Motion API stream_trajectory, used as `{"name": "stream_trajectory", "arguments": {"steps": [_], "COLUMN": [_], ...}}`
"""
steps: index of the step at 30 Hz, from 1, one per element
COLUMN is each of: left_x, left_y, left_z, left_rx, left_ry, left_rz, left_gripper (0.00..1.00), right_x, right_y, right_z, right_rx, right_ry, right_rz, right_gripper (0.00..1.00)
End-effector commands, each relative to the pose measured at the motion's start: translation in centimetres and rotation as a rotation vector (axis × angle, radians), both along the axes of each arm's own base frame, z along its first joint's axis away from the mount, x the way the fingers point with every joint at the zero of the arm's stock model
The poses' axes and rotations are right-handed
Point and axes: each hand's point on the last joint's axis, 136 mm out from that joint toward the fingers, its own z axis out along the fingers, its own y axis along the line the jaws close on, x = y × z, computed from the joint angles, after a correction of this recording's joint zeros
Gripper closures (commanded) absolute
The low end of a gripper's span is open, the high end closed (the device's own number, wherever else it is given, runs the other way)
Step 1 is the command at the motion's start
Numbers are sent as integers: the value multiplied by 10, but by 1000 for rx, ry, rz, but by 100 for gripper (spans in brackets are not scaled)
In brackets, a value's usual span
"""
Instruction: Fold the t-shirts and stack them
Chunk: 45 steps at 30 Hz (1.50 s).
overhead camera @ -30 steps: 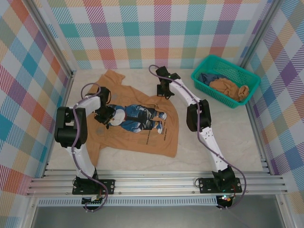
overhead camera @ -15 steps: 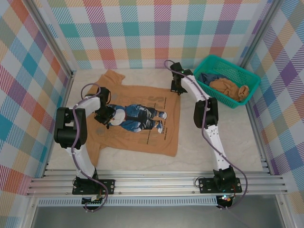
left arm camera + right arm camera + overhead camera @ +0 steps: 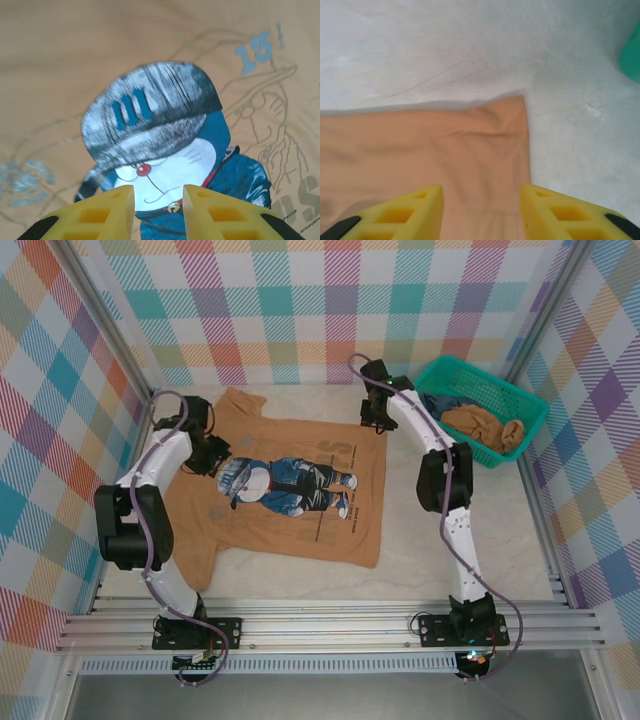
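Zero folds done: printed t-shirt [image 3: 290, 490] lies flat mid-frame, second t-shirt [image 3: 485, 426] sits in basket [image 3: 432, 412] (upper right). Left gripper [image 3: 159, 200], right gripper [image 3: 481, 200]: jaws spread, holding nothing.

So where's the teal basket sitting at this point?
In the top view the teal basket sits in the table's far right corner, just right of the right pincer, with a crumpled tan shirt inside.
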Motion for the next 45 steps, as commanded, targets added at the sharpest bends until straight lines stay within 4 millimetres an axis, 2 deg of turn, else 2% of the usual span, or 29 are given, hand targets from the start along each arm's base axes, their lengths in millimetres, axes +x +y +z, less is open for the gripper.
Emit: {"name": "stream_trajectory", "arguments": {"steps": [1,3,6,9,12,14,17,20,23,26,29,32,34,36,38,41,43,45], "left_x": [-18,-21,-26,-34,-40,-44,-49,-50,-44,-31,-6,22,36,37,18,-41,-86,-128], "left_y": [30,40,42,42,38,34,23,5,-21,-46,-64,-62,-58,-55,-44,-30,-44,-64], "left_z": [3,-2,-17,-35,-54,-67,-87,-100,-105,-108,-103,-91,-68,-37,-15,-11,-19,-30], "left_rx": [35,48,58,64,40,28,3,-28,-62,-104,-115,-50,1,65,147,167,81,3], "left_ry": [62,92,139,188,221,247,284,304,300,282,242,206,150,97,107,197,245,298], "left_rz": [1,-10,-68,-97,-117,-130,-158,-199,-235,-249,-260,-276,-282,-293,-280,-230,-234,-264], "left_gripper": [68,69,70,71,71,72,73,74,74,74,74,73,65,57,55,58,60,62], "right_x": [-34,-67,-125,-174,-200,-206,-207,-199,-179,-150,-114,-87,-74,-70,-73,-93,-113,-134], "right_y": [22,37,63,72,70,67,60,38,5,-19,-35,-33,-26,-16,-6,6,10,11], "right_z": [43,34,15,-12,-39,-54,-80,-100,-115,-120,-116,-103,-85,-61,-39,-12,-4,-5], "right_rx": [157,220,304,321,353,334,283,170,74,77,99,114,127,139,150,171,216,272], "right_ry": [-10,51,174,294,366,392,445,473,502,502,470,427,376,312,259,220,223,241], "right_rz": [-16,-12,-4,-24,-62,-57,-52,-67,-98,-131,-137,-88,-45,3,38,67,62,47], "right_gripper": [57,59,60,60,60,59,59,60,60,60,60,59,57,54,51,49,49,49]}}
